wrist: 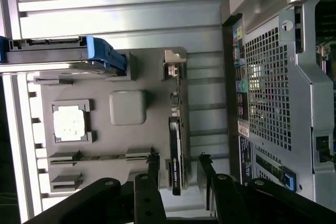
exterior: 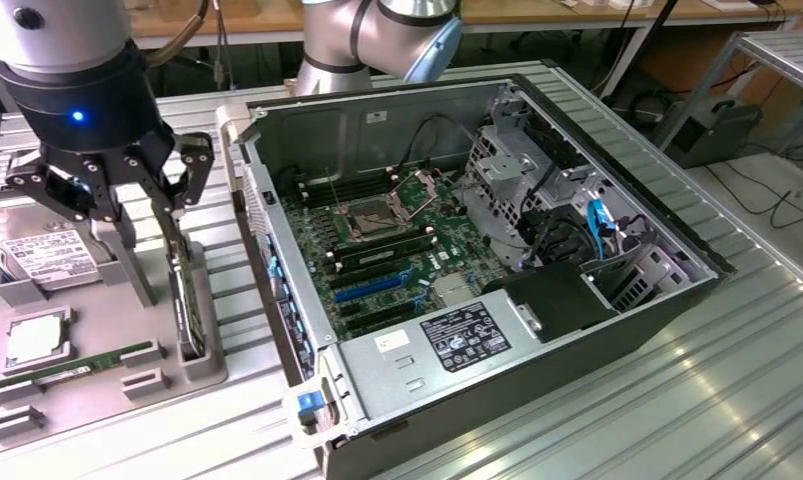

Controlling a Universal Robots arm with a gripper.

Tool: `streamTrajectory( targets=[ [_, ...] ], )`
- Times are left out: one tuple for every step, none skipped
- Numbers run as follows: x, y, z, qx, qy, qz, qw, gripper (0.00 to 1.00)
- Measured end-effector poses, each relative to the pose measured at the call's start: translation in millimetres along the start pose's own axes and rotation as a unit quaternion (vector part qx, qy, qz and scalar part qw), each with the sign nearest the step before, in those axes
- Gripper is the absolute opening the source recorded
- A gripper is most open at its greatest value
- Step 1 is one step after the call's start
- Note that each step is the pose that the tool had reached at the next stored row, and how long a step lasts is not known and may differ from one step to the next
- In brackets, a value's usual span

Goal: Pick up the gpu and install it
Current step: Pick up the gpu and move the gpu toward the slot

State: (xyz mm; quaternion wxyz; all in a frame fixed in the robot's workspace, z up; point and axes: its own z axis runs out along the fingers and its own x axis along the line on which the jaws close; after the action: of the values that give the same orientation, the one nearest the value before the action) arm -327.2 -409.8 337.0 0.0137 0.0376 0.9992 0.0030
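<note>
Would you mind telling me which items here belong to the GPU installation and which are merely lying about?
For the job:
gpu, standing on edge in the tray
gripper, open, fingers either side of the gpu
computer case

Lying about:
hard drive
memory stick
processor chip

**Camera arrangement.** The exterior view looked obliquely down from high above the case [exterior: 361, 120], into its open side from some way off. The tray [exterior: 108, 310] lay beside the case, at the exterior view's left. The wrist view faced straight down past the gripper [wrist: 177, 161], close above the tray, with the case's rear panel alongside. Both views shared the tray, the gpu [wrist: 176, 145] standing in it, and that rear panel.
</note>
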Motion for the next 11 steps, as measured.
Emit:
streamTrajectory(
  targets=[
    [-0.4,-0.6,1.9,0.0,0.0,0.0,1.0,0.42],
    [-0.7,-1.2,3.7,0.0,0.0,0.0,1.0,0.42],
    [-1.3,-1.9,6.3,0.0,0.0,0.0,1.0,0.42],
    [-1.7,-2.4,8.0,0.0,0.0,0.0,1.0,0.42],
    [-2.4,-2.8,10.7,0.0,0.0,0.0,1.0,0.42],
    [-3.5,-3.3,14.7,0.0,0.0,0.0,1.0,0.42],
    [-4.2,-3.7,17.3,0.0,0.0,0.0,1.0,0.42],
    [-4.6,-3.9,19.1,0.0,0.0,0.0,1.0,0.42],
    [-5.3,-4.6,23.1,-0.0001,-0.0001,0.0,1.0,0.42],
    [-5.5,-5.2,26.5,0.0,0.0,0.0,1.0,0.42],
    [-5.5,-5.5,28.4,0.0,0.0,0.0,1.0,0.42]
  ],
)
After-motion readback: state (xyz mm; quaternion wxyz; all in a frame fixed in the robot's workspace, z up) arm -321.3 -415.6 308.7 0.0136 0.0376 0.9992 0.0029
